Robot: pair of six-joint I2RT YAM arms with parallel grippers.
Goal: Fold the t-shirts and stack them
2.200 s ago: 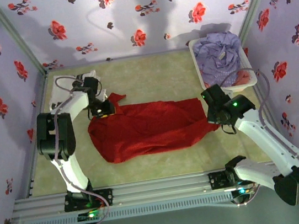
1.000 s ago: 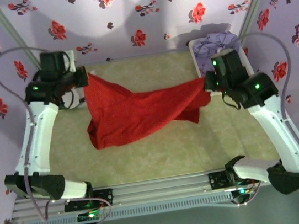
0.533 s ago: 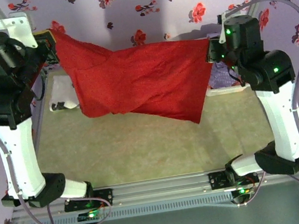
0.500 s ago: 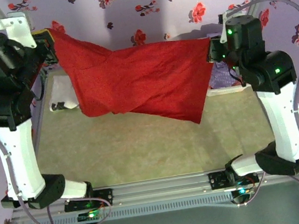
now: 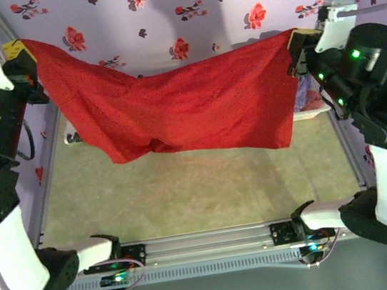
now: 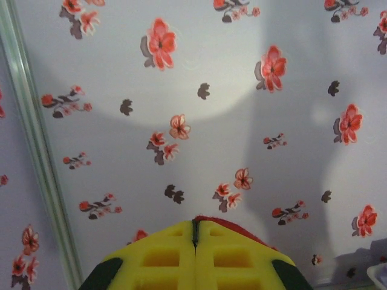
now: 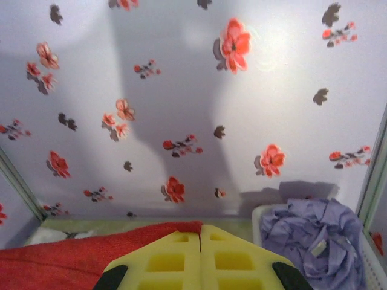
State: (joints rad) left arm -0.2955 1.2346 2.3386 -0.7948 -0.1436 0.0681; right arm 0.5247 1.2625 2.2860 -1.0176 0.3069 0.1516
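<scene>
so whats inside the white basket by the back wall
A crumpled lavender t-shirt lies heaped in the white basket. Whatever is beneath it is covered by the cloth.

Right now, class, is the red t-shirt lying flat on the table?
No: the red t-shirt hangs stretched in the air between the left gripper and the right gripper, above the table.

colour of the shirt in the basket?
Pale lavender. The t-shirt shows best in the right wrist view, crumpled in the white basket.
</scene>
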